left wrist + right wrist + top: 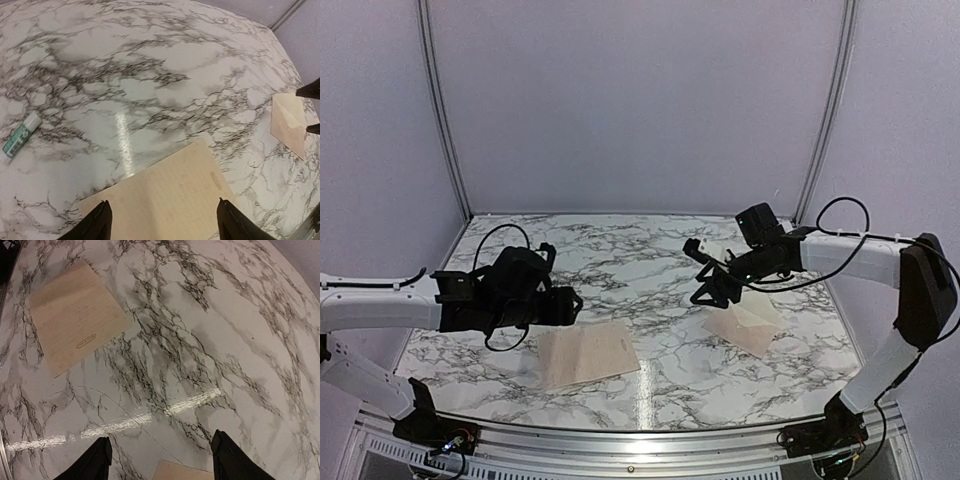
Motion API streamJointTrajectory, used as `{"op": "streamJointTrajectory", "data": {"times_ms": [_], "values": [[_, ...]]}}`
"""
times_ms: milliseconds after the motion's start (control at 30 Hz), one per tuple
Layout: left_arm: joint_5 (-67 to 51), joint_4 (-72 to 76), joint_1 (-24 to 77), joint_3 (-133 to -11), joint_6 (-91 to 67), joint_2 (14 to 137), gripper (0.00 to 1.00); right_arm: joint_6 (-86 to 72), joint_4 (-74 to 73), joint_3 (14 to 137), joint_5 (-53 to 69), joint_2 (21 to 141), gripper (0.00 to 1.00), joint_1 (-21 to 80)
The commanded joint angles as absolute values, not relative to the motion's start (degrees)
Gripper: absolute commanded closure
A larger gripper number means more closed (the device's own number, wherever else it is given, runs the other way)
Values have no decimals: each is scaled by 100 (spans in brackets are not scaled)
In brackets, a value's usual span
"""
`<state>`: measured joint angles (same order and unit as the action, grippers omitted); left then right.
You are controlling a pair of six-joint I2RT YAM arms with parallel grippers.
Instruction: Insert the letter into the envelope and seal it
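The letter (586,352) is a plain peach sheet lying flat on the marble table at front centre. It also shows in the left wrist view (170,195) and in the right wrist view (75,315). The envelope (746,322) is cream with diagonal folds and lies right of centre. It shows at the right edge of the left wrist view (289,121), and only its corner shows in the right wrist view (181,473). My left gripper (571,305) (163,201) is open and empty, above the letter's near-left part. My right gripper (703,272) (161,436) is open and empty, above the envelope's left edge.
A small green-and-white glue stick (21,135) lies on the marble table (650,250) to the left. Grey walls stand close around the back and sides. The table's metal front rail (640,440) runs along the near edge.
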<state>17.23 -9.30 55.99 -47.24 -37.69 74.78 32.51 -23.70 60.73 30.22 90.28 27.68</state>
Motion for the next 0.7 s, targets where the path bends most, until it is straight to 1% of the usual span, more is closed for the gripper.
{"op": "streamJointTrajectory", "data": {"times_ms": [0, 100, 233, 433, 567, 667], "values": [[1947, -1345, 5180, -3836, -4707, 6771, 25, 3278, -2635, 6671, 2684, 9520, 37, 3605], [1926, -1349, 4994, -3442, -5043, 6469, 24, 3173, -2664, 6987, 2593, 9946, 41, 4117], [1706, -1193, 4753, -3013, -5549, 6201, 21, 3017, -2656, 7374, 2414, 10538, 53, 4746], [1248, -494, 4468, -2501, -5787, 6176, 19, 2784, -2514, 7627, 2328, 11181, 65, 5206], [979, -72, 4371, -2400, -5792, 6447, 18, 2613, -2511, 7723, 2372, 11432, 68, 5245], [818, 281, 4317, -2338, -5806, 6723, 18, 2577, -2461, 7677, 2373, 11502, 69, 5242]]}}
